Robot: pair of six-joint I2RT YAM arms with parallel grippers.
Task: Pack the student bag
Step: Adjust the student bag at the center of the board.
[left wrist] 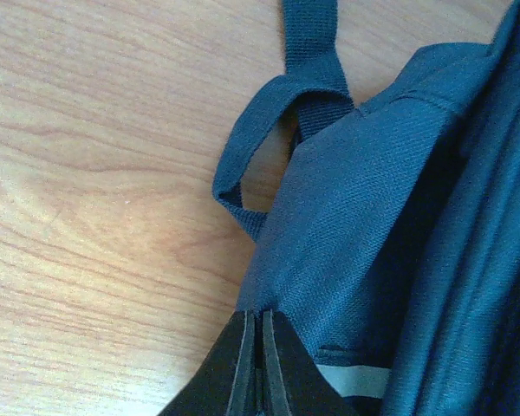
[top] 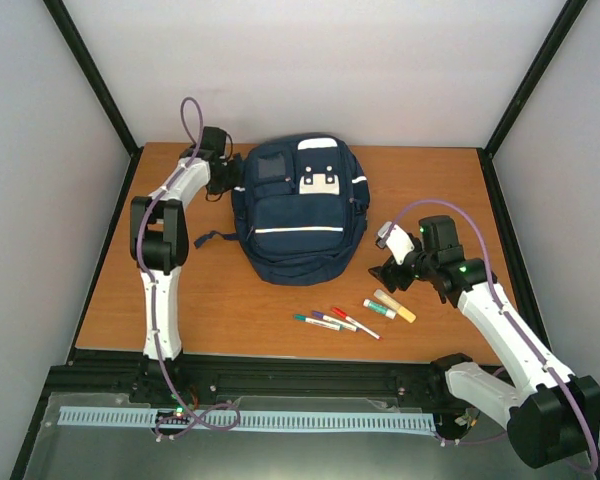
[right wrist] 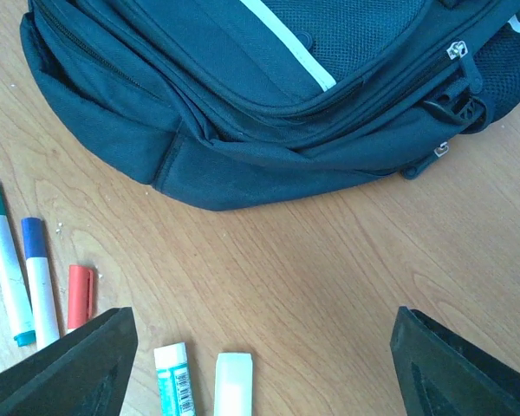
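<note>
The student bag (top: pixel 300 210) is a navy backpack with white stripes, lying flat in the middle of the table, pockets up. My left gripper (top: pixel 232 178) is at its upper left side. In the left wrist view the gripper (left wrist: pixel 260 317) is shut, tips against the bag's fabric edge (left wrist: pixel 364 225) beside a strap loop (left wrist: pixel 243 165); nothing shows between the jaws. My right gripper (top: pixel 388 275) is wide open and empty, well above the table right of the bag's bottom end. In the right wrist view the gripper (right wrist: pixel 264 373) faces the bag (right wrist: pixel 243 95) across bare wood.
Three markers (top: pixel 330 321) and two glue sticks (top: pixel 388 306) lie in front of the bag. The right wrist view shows the teal marker (right wrist: pixel 4 260), blue marker (right wrist: pixel 39 282), red cap (right wrist: pixel 80 295) and glue sticks (right wrist: pixel 175 381). Walls enclose the table.
</note>
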